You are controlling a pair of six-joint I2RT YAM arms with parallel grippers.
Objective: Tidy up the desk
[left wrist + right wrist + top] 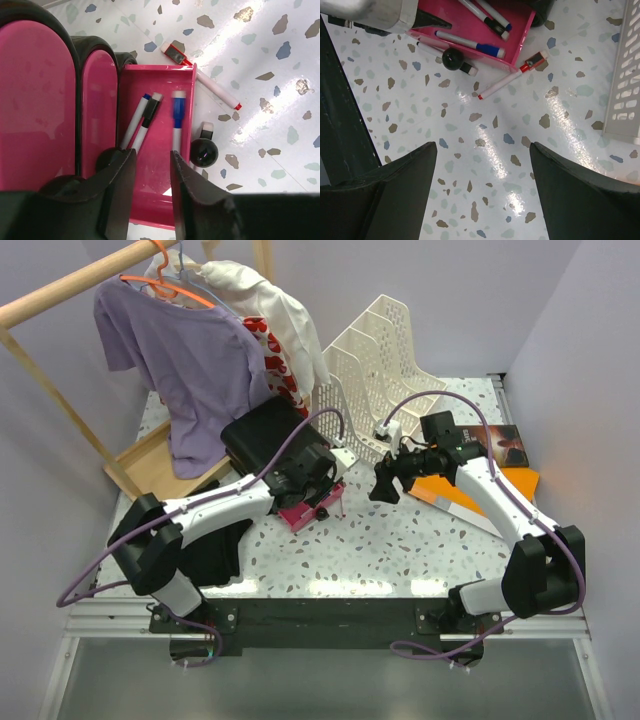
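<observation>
Left tool (151, 155) parted, pointing down over pink tray (160, 90); right tool (482, 147) spread wide above desk (470, 200).

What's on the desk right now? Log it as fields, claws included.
desk: white terrazzo top
pink tray: holds three markers
red marker: lying on desk, outside tray
file rack: white, toward the back
purple shirt: hanging on the rack at the back left
left claw: open, over the tray
right claw: open, over bare desk
</observation>
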